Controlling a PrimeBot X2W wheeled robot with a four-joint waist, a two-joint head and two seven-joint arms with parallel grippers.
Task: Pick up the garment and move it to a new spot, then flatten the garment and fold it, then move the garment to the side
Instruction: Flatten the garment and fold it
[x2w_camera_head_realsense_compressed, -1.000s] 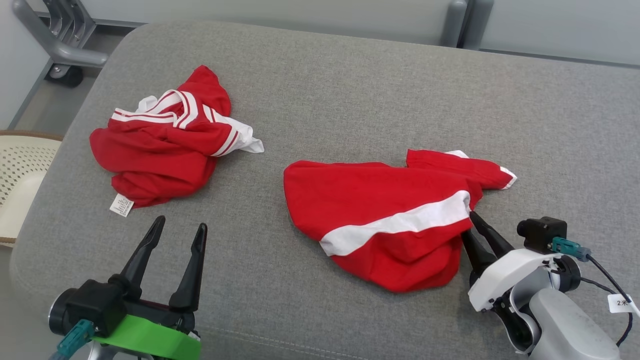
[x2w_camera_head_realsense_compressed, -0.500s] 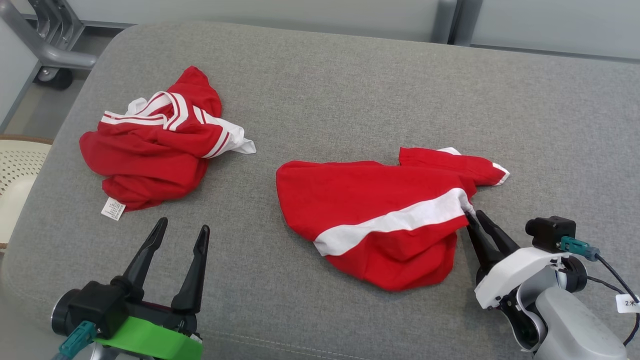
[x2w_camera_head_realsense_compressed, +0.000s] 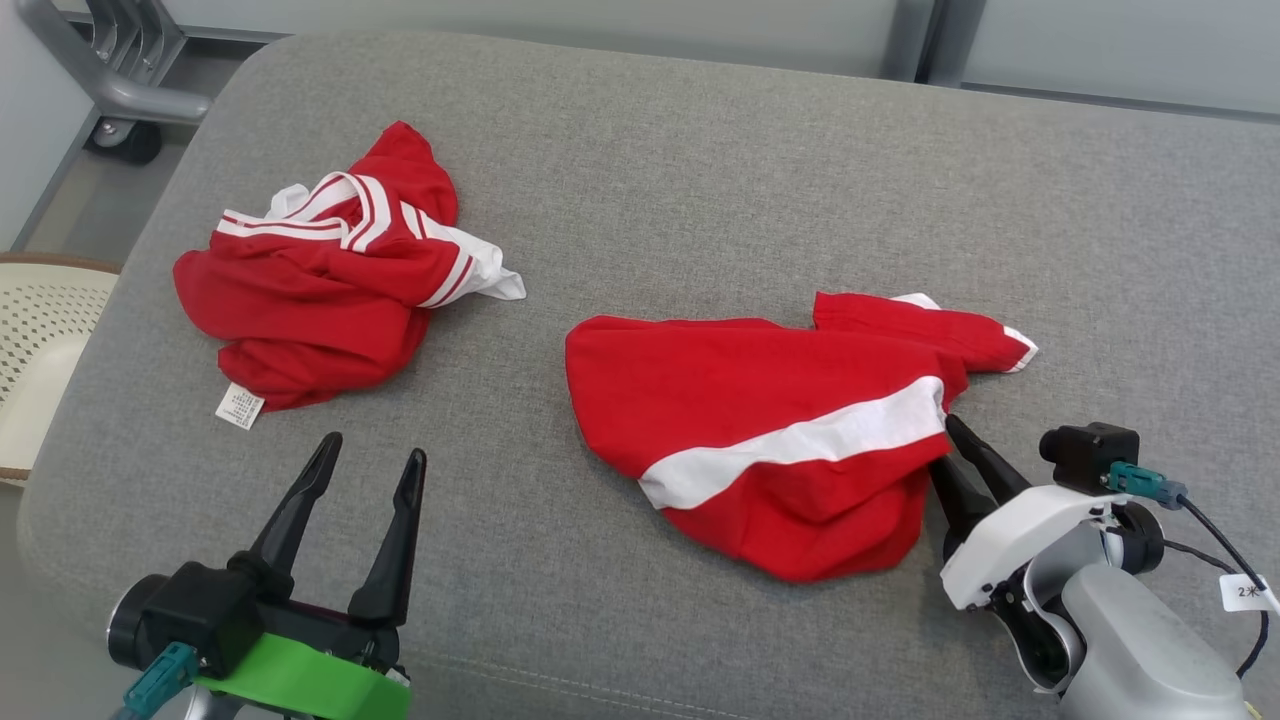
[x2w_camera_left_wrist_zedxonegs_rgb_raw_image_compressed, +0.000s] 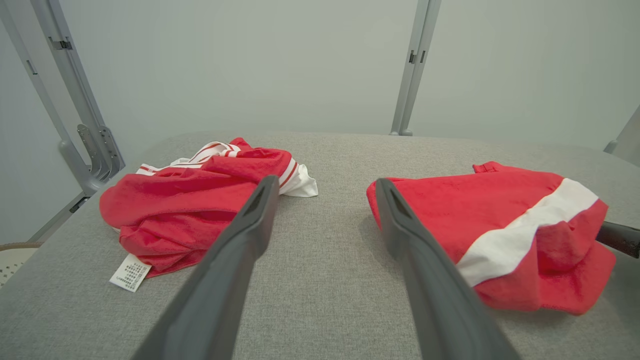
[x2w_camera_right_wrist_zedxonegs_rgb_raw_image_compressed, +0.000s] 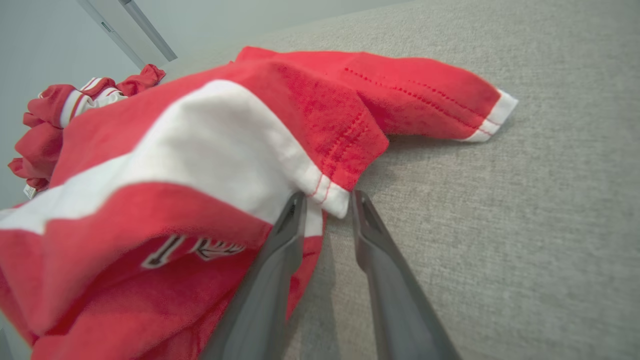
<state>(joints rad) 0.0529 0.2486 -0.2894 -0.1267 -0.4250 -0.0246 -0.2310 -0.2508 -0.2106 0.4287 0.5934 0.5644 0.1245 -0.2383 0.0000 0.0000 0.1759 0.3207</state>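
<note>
The garment (x2w_camera_head_realsense_compressed: 760, 410), soft red knit with 1 broad white band, lies rumpled in a rough wedge on the grey woven cushion (x2w_camera_head_realsense_compressed: 700, 170), right of centre. The right gripper (x2w_camera_head_realsense_compressed: 941, 442) is released, its 2 tapered fingers (x2w_camera_right_wrist_zedxonegs_rgb_raw_image_compressed: 385, 280) parted at the stitched white hem corner. The left gripper (x2w_camera_head_realsense_compressed: 372, 446) hangs spread wide. A crumpled red heap (x2w_camera_head_realsense_compressed: 320, 290) with thin white stripes and a label (x2w_camera_head_realsense_compressed: 239, 407) lies at the left.

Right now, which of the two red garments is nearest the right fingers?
The garment with one broad white band, at the right fingers. The other garment, bunched with thin stripes, lies apart on the left.
</note>
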